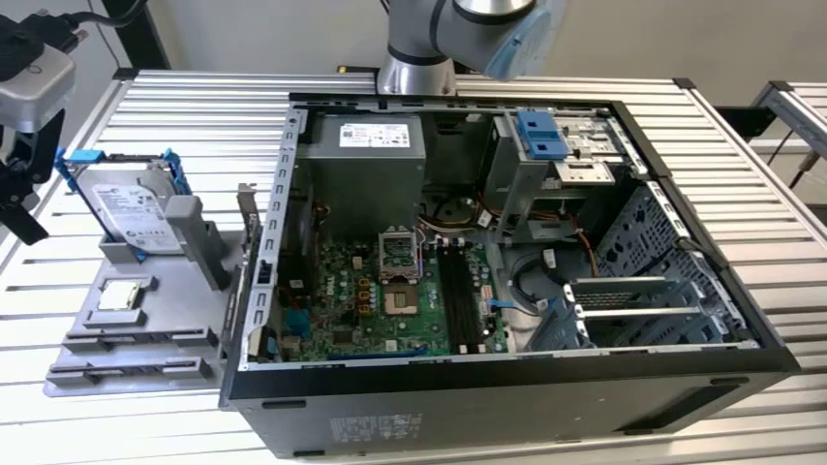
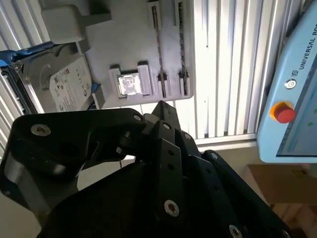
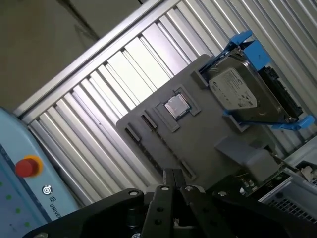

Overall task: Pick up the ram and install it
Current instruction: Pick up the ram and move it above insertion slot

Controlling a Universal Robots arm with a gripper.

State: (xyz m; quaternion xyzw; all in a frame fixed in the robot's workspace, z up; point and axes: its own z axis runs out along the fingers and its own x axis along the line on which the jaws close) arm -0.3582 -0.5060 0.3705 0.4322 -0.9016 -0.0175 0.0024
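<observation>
My gripper (image 1: 23,218) hangs at the exterior view's left, above the table beside the grey parts tray (image 1: 91,334). In both wrist views its black fingertips (image 3: 173,174) (image 2: 161,105) are pressed together with nothing between them, high over the tray (image 3: 198,144) (image 2: 129,44). The tray's narrow slots (image 2: 158,49) each hold a thin ram stick on edge. Long dark strips (image 1: 455,291) lie in the memory slots of the motherboard (image 1: 375,310), and whether one is ram too I cannot tell.
The tray holds a silver hard drive in a blue frame (image 1: 136,213) (image 3: 237,91) and a small square processor (image 1: 120,295) (image 2: 130,84). The open computer case (image 1: 517,397) fills the middle of the slatted metal table. A pendant with a red button (image 2: 284,112) is near the table edge.
</observation>
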